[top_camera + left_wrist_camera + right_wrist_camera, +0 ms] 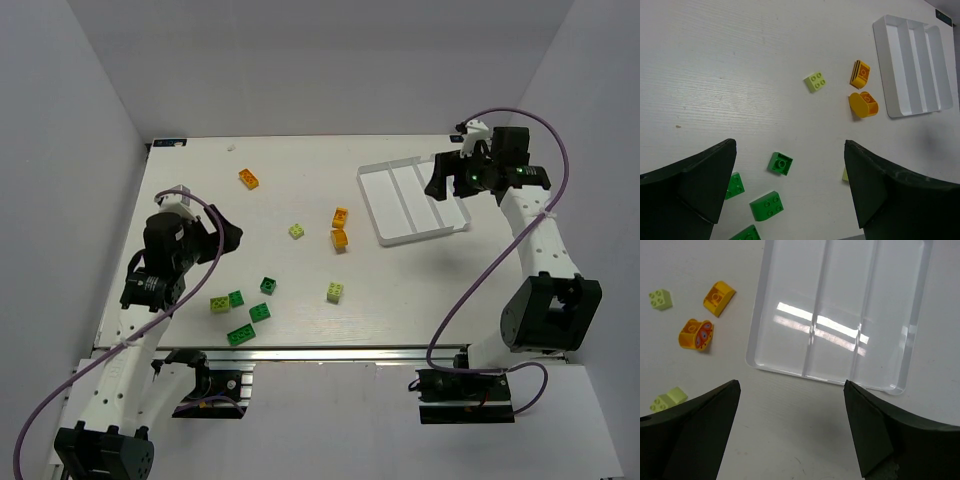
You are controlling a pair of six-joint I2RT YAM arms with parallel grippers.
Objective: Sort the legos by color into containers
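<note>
The white tray (pixel 413 203) lies at the back right, its three long compartments bare; it also shows in the left wrist view (pixel 912 65) and the right wrist view (pixel 812 335). Three orange legos lie loose: one far left (pixel 249 179) and two just left of the tray (pixel 341 216) (pixel 340 239). Yellow-green legos (pixel 297 231) (pixel 335 292) (pixel 219 304) and several dark green ones (pixel 260 312) (pixel 780 163) lie on the table. My left gripper (pixel 232 237) (pixel 789 145) is open and empty above the green cluster. My right gripper (pixel 440 180) (pixel 790 382) is open and empty over the tray's right side.
The legos sit on a white table (pixel 300 160) boxed in by grey walls on the left, back and right. A metal rail (pixel 300 350) runs along the near edge. Purple cables (pixel 470 280) loop from both arms.
</note>
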